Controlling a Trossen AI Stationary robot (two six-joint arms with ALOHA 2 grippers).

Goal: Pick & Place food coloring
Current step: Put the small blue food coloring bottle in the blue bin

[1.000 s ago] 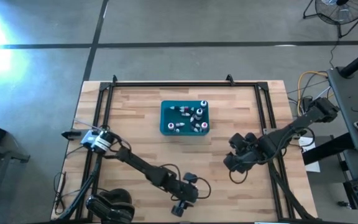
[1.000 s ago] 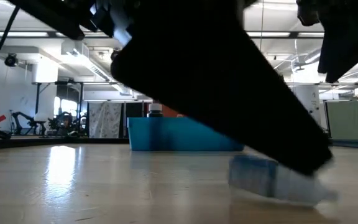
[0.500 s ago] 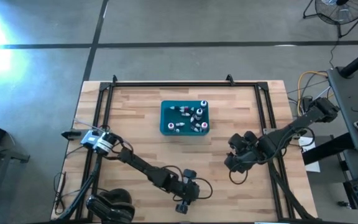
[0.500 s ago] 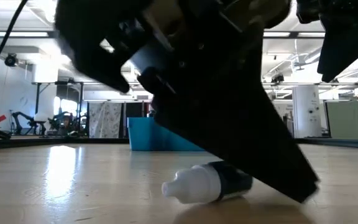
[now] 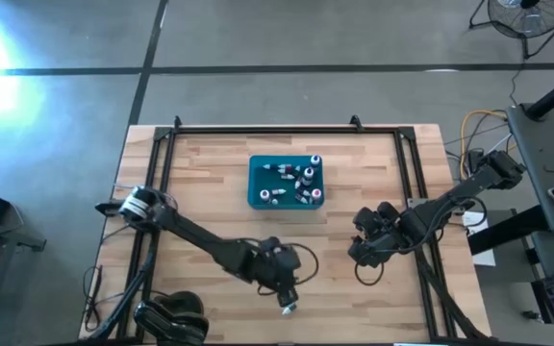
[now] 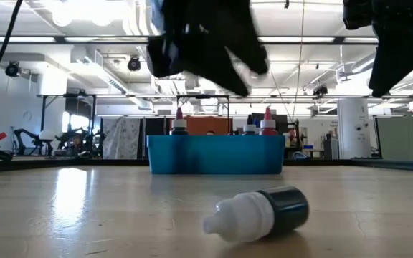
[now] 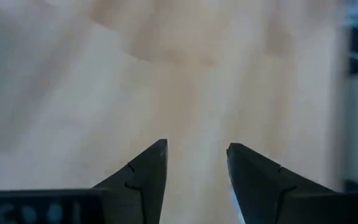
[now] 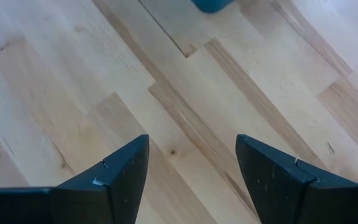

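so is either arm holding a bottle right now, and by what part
Nothing is held. Both the left gripper and right gripper are open and empty; one bottle lies loose on the table.

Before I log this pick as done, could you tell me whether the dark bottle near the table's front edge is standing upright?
No, the dark bottle lies on its side on the wooden table, its pale cap pointing sideways.

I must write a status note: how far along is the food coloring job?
Done: several food coloring bottles sit in the teal bin. In hand: nothing; the left gripper is open and empty over one bottle lying on the table. Left: binning that bottle. The right gripper waits, open.
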